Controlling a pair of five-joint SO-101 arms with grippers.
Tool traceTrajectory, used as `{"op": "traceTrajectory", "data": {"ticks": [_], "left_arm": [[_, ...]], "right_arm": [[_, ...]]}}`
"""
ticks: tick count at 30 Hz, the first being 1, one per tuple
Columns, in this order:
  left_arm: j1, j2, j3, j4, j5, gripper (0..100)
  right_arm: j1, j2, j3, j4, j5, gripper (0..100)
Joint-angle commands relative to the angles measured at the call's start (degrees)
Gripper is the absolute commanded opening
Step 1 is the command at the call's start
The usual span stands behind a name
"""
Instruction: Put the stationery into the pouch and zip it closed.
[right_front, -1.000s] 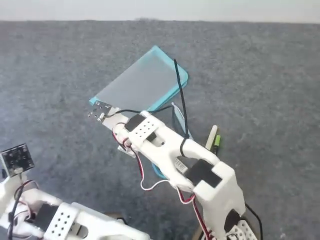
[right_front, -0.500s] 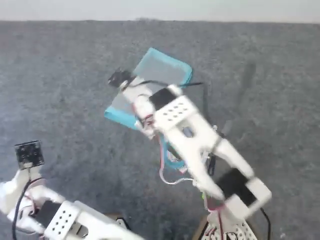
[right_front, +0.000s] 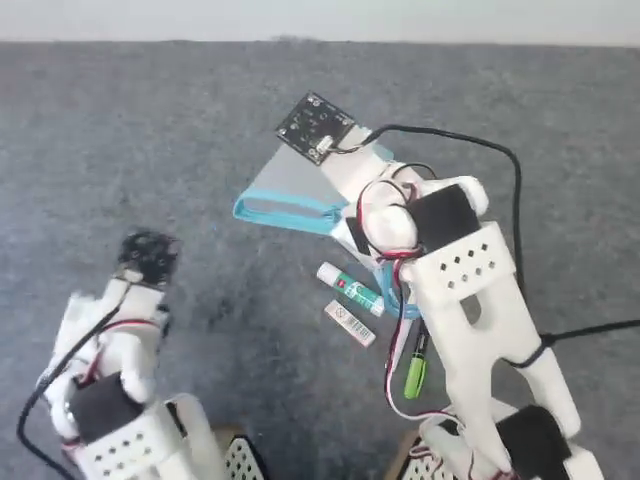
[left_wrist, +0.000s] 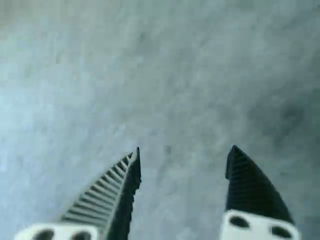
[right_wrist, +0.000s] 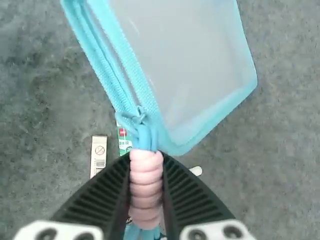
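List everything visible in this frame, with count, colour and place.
table: 1, grey, carpet-like, under everything
pouch: 1, clear with teal edging, past the glue stick, held by its zipper end
pull: 1, pink, at the pouch's zipper end
glue stick: 1, white with a green and red label, lying on the table
eraser: 1, white, labelled, beside the glue stick
pen: 1, green, on the table near the eraser
left end effector: 1, black and white, open over bare table
right end effector: 1, black and white, shut on the pull

blue-edged clear pouch (right_front: 290, 185), stationery (right_front: 350, 289) beside
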Motion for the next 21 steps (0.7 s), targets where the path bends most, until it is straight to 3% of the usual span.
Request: {"op": "traceTrajectory", "data": {"ticks": [1,8,14,21], "left_arm": [[13.1,9.4,-14.5,3.3,12.2,33],[22.0,28.1,-28.4,-1.9,27.2,33],[28.7,32.2,-32.0,-2.5,30.3,33],[30.1,32.2,-23.2,-11.3,31.3,33]], "right_arm": [[1.2,-4.0,-2.2,0.7,0.6,0.6],[1.2,-13.1,7.6,-2.6,0.9,0.6],[1.3,-21.8,19.4,-7.3,1.1,0.6],[1.1,-28.3,22.1,-7.0,1.1,0.6]]}}
